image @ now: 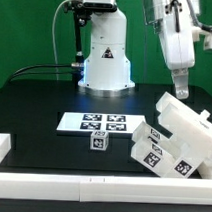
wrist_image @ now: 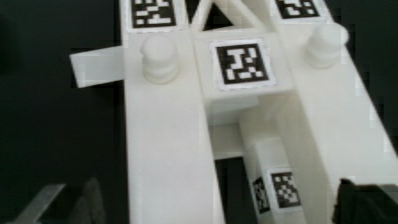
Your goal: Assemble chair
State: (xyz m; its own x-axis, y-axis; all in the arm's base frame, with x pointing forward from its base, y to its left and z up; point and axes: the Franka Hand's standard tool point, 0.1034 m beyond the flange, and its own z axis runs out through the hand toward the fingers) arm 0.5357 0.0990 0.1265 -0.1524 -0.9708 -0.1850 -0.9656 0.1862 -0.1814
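A cluster of white blocky chair pieces point(image: 178, 137) with black-and-white tags lies on the black table at the exterior view's right. My gripper point(image: 181, 91) hangs just above its back edge, apart from it. In the wrist view the pieces point(wrist_image: 178, 130) fill the picture: long white bars with two round pegs point(wrist_image: 157, 65) and a tag point(wrist_image: 240, 60). My gripper point(wrist_image: 214, 212) is open there, its dark fingertips point(wrist_image: 63, 205) standing wide on either side of the bars and holding nothing. A small white tagged cube point(image: 97, 141) stands alone near the table's middle.
The marker board point(image: 98, 122) lies flat in front of the robot's white base point(image: 106, 59). A low white border rail point(image: 81, 183) runs along the front and the exterior view's left edge. Black cables trail at the back left.
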